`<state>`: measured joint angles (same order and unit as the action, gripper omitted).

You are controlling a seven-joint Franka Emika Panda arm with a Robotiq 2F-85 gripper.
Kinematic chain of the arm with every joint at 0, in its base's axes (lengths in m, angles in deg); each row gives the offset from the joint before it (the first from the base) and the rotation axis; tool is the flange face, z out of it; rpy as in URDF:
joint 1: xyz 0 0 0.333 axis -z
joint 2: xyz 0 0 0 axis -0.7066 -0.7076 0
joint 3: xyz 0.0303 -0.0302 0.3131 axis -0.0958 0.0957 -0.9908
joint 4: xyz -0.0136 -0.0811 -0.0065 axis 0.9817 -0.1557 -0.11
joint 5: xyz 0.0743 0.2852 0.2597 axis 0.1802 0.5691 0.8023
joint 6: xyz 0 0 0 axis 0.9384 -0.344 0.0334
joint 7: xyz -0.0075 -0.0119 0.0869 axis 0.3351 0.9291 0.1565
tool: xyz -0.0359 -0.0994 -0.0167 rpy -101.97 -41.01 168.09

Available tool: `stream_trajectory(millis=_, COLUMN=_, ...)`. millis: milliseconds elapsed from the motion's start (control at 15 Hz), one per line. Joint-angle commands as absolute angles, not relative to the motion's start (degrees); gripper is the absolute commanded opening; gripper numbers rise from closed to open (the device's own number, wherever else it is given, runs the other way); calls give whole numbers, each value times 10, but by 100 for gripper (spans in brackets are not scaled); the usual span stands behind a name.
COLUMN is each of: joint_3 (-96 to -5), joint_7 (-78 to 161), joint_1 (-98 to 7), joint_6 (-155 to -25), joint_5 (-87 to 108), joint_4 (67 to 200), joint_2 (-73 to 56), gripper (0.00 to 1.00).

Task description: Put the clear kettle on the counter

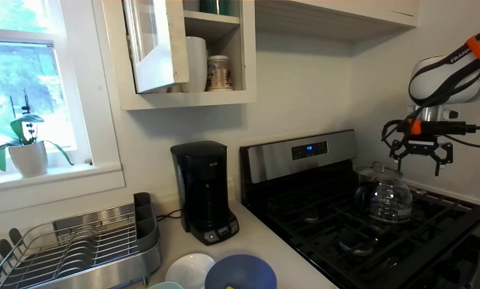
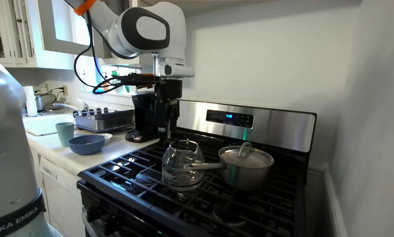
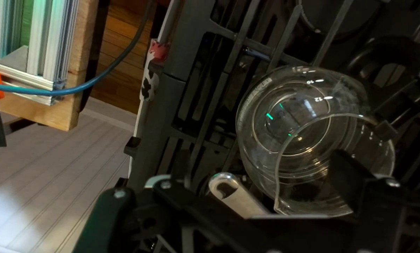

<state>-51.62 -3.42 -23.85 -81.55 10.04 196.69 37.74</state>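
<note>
Two broad surfaces are in play: the counter (image 1: 260, 237), where the set-down is wanted, and the stove (image 2: 272, 204), whose edge must be crossed; if the crossing is cut short, the load could be left half on, half off. Near that edge, the coffee maker (image 1: 202, 184) is to be reckoned with, since a wide swing could be stopped dead against it. On the stove, the pot (image 2: 246, 172) is set, liable to be dragged along by a careless sideways pull. Overhead, the gripper (image 1: 418, 170) is spread wide, with nothing held; if it is lowered askew, glass could be struck before any hold is made. And glass it is: the kettle (image 1: 392, 202) is seen upright on the stove, open-mouthed, not yet lifted, and easily tipped, it is judged, by a knock high up. Over on the counter, the bowl (image 2: 86, 146) could be clipped by a set-down carried too far. Then the pot's handle (image 3: 243, 200), just beside the kettle; contact cannot be made out, but the lift could be snagged. Smallest, the kettle's handle (image 1: 360, 196): if only half pinched, it could be twisted free.
</note>
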Motion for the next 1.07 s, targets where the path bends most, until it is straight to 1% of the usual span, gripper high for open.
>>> stream_trajectory(millis=0, joint_3=-521, joint_7=-105, joint_1=-239, joint_6=-858, joint_5=126, joint_4=1971, joint_2=345, gripper=100)
stream_trajectory(millis=333, joint_3=-521, joint_7=-183, joint_1=-242, joint_6=-937, joint_5=118, joint_4=1976, joint_2=298, gripper=100)
stream_trajectory(millis=600, joint_3=-521, joint_7=-219, joint_1=-248, joint_6=-952, joint_5=112, joint_4=1970, joint_2=262, gripper=99)
stream_trajectory(millis=733, joint_3=-521, joint_7=-233, joint_1=-251, joint_6=-954, joint_5=108, joint_4=1968, joint_2=248, gripper=93)
stream_trajectory(millis=800, joint_3=-520, joint_7=-238, joint_1=-253, joint_6=-955, joint_5=107, joint_4=1966, joint_2=241, gripper=87)
stream_trajectory(millis=867, joint_3=-518, joint_7=-242, joint_1=-255, joint_6=-954, joint_5=106, joint_4=1965, joint_2=235, gripper=88)
stream_trajectory(millis=933, joint_3=-518, joint_7=-245, joint_1=-257, joint_6=-955, joint_5=105, joint_4=1964, joint_2=229, gripper=82)
stream_trajectory(millis=1000, joint_3=-516, joint_7=-249, joint_1=-258, joint_6=-956, joint_5=103, joint_4=1963, joint_2=223, gripper=83)
